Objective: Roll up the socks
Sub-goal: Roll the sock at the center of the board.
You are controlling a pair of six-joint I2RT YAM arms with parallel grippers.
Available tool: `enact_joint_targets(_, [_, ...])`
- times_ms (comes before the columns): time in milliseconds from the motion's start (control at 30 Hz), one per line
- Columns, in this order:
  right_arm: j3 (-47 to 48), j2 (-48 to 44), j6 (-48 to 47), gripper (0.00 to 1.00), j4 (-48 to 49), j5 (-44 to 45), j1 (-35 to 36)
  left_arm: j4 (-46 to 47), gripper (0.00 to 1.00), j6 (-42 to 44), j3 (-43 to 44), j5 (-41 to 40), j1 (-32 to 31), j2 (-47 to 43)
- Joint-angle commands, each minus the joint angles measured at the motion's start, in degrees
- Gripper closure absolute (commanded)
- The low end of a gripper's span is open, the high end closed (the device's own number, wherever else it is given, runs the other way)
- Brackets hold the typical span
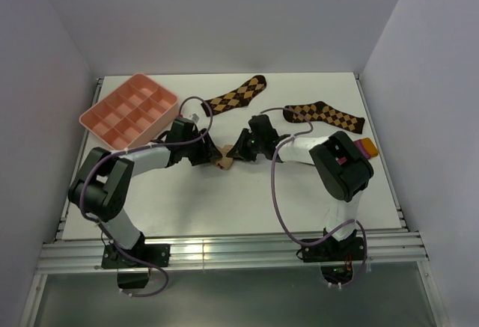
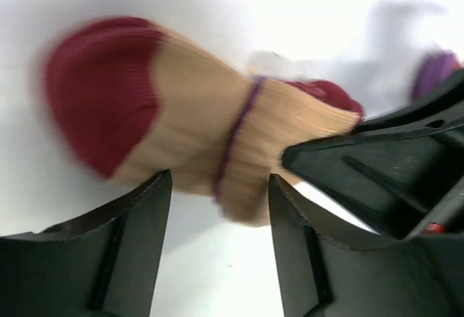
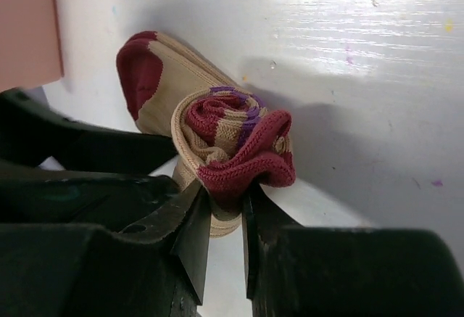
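Observation:
The tan sock [image 1: 222, 162] with maroon toe lies partly rolled at the table's middle, between both grippers. In the right wrist view its roll [image 3: 217, 125] shows maroon and purple stripes at the core. My right gripper [image 3: 226, 204] is shut on the roll's maroon cuff edge, and it also shows in the top view [image 1: 238, 152]. My left gripper [image 2: 220, 186] is open, its fingers [image 2: 138, 244] straddling the sock's tan body [image 2: 196, 114] without pinching it. Of the crimson sock only an orange cuff [image 1: 367, 147] and some crimson parts show beside the right arm; the rest is hidden.
A pink compartment tray [image 1: 129, 108] stands at the back left. Two dark brown argyle socks lie at the back, one at centre [image 1: 238, 95] and one to the right [image 1: 323, 114]. Purple cables loop over both arms.

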Motion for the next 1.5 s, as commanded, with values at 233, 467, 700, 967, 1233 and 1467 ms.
enact_joint_targets(233, [8.9,-1.9,-1.1,1.00,-23.2,5.1,0.3,0.9,0.44,14.1,-4.8,-37.0,-17.1,-16.5])
enact_joint_targets(467, [13.0,-0.9,-0.2,1.00,-30.1,5.7,0.5,9.2,0.44,21.9,-6.5,-44.5,-28.3,-13.8])
enact_joint_targets(700, [12.9,-0.6,0.0,1.00,-30.6,4.5,0.5,15.2,0.39,27.3,-6.3,-48.5,-32.6,-6.9])
enact_joint_targets(967, [12.6,-0.3,-0.3,1.00,-29.8,3.2,0.5,17.1,0.40,30.3,-4.0,-51.5,-34.0,-0.9])
enact_joint_targets(1233, [11.6,-0.6,-0.4,1.00,-27.7,0.6,0.5,13.9,0.59,28.9,-2.0,-52.0,-34.0,3.9])
enact_joint_targets(1467, [10.3,-2.3,-0.6,1.00,-25.3,-1.4,0.4,11.7,0.99,26.8,-1.7,-50.4,-33.3,3.9])
